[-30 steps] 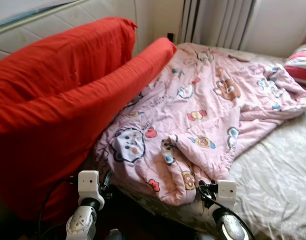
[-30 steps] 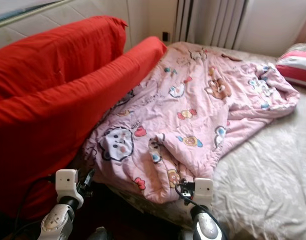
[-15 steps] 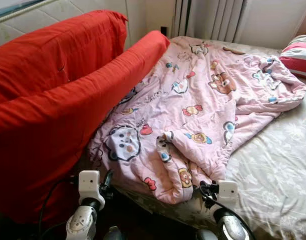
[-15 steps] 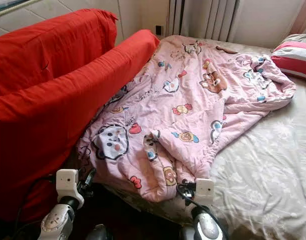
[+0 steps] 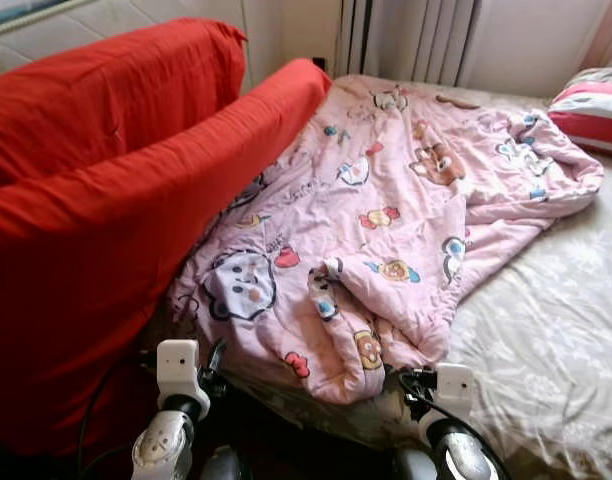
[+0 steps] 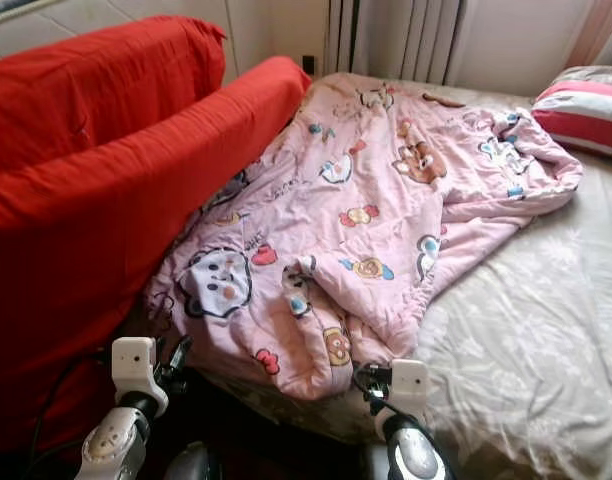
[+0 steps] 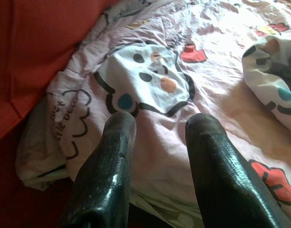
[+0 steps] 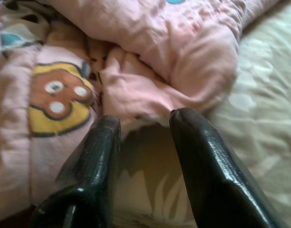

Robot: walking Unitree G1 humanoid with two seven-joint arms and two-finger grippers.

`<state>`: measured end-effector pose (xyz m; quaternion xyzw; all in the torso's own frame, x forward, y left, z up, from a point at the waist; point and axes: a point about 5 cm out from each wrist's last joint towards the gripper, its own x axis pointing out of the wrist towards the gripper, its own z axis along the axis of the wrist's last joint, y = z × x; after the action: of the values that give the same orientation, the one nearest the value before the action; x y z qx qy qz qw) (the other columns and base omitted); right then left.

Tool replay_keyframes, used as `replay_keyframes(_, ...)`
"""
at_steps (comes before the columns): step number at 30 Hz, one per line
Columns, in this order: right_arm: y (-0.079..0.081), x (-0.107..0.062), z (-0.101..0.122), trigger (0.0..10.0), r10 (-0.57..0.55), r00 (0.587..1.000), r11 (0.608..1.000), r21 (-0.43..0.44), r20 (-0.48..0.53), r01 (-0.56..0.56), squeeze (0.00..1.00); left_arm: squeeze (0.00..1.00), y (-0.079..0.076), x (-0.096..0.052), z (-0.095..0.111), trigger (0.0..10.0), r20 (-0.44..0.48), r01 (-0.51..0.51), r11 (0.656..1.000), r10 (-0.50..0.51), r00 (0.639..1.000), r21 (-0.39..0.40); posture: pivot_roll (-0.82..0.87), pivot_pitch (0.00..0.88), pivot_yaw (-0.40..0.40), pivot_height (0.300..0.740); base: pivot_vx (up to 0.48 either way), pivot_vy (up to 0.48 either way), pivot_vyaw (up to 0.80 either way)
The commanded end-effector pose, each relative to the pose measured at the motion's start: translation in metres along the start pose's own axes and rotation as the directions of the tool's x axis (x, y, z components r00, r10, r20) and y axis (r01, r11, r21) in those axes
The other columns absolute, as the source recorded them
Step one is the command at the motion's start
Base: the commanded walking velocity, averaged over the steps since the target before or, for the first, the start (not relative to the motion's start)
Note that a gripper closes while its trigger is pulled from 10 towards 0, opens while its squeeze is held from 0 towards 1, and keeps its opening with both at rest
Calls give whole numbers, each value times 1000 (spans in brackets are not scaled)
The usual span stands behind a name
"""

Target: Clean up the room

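Pink quilt point(image 7: 193, 95), print perhaps "little"

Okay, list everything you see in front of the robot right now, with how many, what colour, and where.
quilt: one, pink with cartoon prints, rumpled across the bed, near edge bunched at the bed's edge.
bed sheet: one, beige with pale floral pattern, bare on the robot's right.
red cushions: two long ones, red, along the quilt's left side.
striped pillow: one, red, white and grey, far right corner.
curtain: one, pale, behind the bed.
left tool: one, black fingers apart, over the quilt's near edge.
right tool: one, black fingers apart, at the quilt's bunched fold.
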<state>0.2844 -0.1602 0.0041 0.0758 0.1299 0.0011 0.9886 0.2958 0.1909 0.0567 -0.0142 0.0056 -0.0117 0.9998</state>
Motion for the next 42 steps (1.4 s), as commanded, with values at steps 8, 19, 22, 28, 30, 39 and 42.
replay_keyframes(8,-2,4,-1,10000,-5,1000,921,389,-17,11,0,0,1,-5,-6,10000,-29,5,1000,-5,1000,6,-47,204,35,583,0,0,0)
replay_keyframes(19,-7,9,6,10000,-33,999,848,528,-16,37,0,0,3,-6,-9,10000,-42,0,1000,0,999,9,-43,205,36,583,0,0,0)
replay_keyframes(22,-5,10,6,10000,-8,1000,857,515,-14,14,0,0,2,-6,-8,10000,-39,2,1000,-2,999,9,-45,206,36,583,0,0,0)
replay_keyframes(28,-3,9,4,10000,19,999,911,413,-41,-1,0,0,1,-5,-8,10000,-38,6,1000,-6,999,7,-47,207,37,583,0,0,0)
replay_keyframes(30,-1,9,5,10000,36,999,945,328,-38,-22,0,0,1,-5,-8,10000,-39,12,1000,-11,999,10,-47,208,37,583,0,0,0)
replay_keyframes(39,3,8,17,10000,59,998,995,73,39,-61,0,0,1,-5,-8,10000,-39,11,1000,-10,999,12,-45,208,36,583,0,0,0)
replay_keyframes(42,4,8,24,10000,55,995,998,-31,86,-53,0,0,1,-5,-8,10000,-39,10,1000,-9,999,11,-47,207,37,583,0,0,0)
